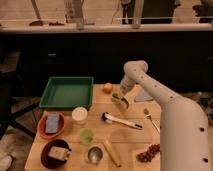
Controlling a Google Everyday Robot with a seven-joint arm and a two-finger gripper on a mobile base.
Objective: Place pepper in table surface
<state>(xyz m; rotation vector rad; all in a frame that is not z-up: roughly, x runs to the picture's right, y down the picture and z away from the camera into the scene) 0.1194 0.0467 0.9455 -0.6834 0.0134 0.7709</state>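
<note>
The dark two-finger gripper (120, 99) is being held low over the far-right part of the light tan wooden table surface (127, 137), at the end of the white arm (150, 90) reaching in from the right edge. The small slim curved light-green pepper (118, 96) is being carried in the gripper, fingers starting to open, just above the wood; whether it is touching the top cannot be told. Its long axis is appearing to run roughly left to right, slightly slanted. Directly beneath and toward the near edge, bare wood is being left free, so a short drop is being judged enough. An orange round fruit (107, 88) is sitting just left of the gripper near the far edge. A black-and-white handled utensil (121, 121) is lying nearer the front, apart from the pepper. A green rectangular tray (67, 93) is occupying the far-left corner.
</note>
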